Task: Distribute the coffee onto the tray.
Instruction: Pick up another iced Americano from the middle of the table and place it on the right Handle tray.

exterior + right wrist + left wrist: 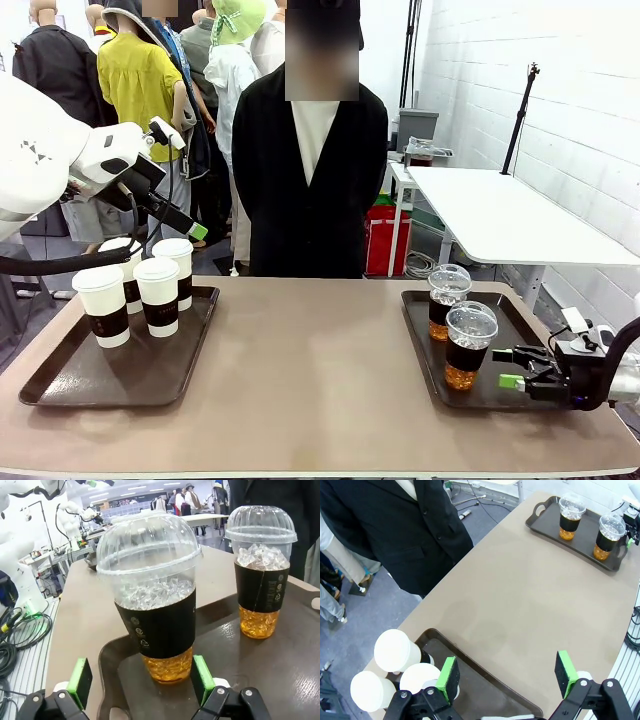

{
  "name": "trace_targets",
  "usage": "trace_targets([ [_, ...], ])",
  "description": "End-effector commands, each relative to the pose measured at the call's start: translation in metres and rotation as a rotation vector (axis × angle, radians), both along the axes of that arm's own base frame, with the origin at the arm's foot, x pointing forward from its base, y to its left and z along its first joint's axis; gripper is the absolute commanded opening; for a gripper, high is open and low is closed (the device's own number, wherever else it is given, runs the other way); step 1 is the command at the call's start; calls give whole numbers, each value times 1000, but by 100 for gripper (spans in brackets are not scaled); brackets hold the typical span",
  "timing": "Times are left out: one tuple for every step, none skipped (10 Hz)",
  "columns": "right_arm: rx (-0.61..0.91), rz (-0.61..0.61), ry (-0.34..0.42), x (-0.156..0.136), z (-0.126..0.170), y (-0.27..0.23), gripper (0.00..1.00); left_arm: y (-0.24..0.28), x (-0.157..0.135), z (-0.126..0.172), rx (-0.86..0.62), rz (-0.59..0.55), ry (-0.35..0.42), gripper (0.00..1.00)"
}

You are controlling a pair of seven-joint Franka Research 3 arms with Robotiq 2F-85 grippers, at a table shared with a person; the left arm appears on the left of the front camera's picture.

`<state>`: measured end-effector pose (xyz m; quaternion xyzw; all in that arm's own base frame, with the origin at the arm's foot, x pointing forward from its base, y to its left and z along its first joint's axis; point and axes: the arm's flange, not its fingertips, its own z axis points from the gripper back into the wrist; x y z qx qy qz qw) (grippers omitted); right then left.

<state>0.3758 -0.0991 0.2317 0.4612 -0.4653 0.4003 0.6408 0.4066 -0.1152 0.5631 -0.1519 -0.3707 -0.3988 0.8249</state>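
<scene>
Right now, right tool (522, 366) low at near edge of dark right tray (422, 378), jaws spread, nothing gripped; nearer clear dome-lidded cup of iced coffee (156, 597) stands upright dead ahead, base just beyond green pads (203, 678), second one (447, 301) farther back. Left tool (507, 678) open, hovering above four white lidded paper cups (157, 295) on left tray (190, 365). Right arm clearly nearer.

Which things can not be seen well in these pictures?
- Fourth paper cup: front view, hidden behind the other cups.
- Print on the near iced coffee band: right wrist view, too small.
- Left tray: left wrist view, cut off by the bottom edge.
</scene>
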Motion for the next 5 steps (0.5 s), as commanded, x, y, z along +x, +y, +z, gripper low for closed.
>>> trace_targets([
  [-2,1,-5,3,0,4,100,2,0,-1,-9,-4,7,100],
  [-2,1,-5,3,0,4,100,2,0,-1,-9,-4,7,100],
  [-2,1,-5,3,0,4,100,2,0,-1,-9,-4,7,100],
  [-2,1,-5,3,0,4,100,2,0,-1,-9,-4,7,100],
  [-2,1,-5,3,0,4,100,2,0,-1,-9,-4,7,100],
])
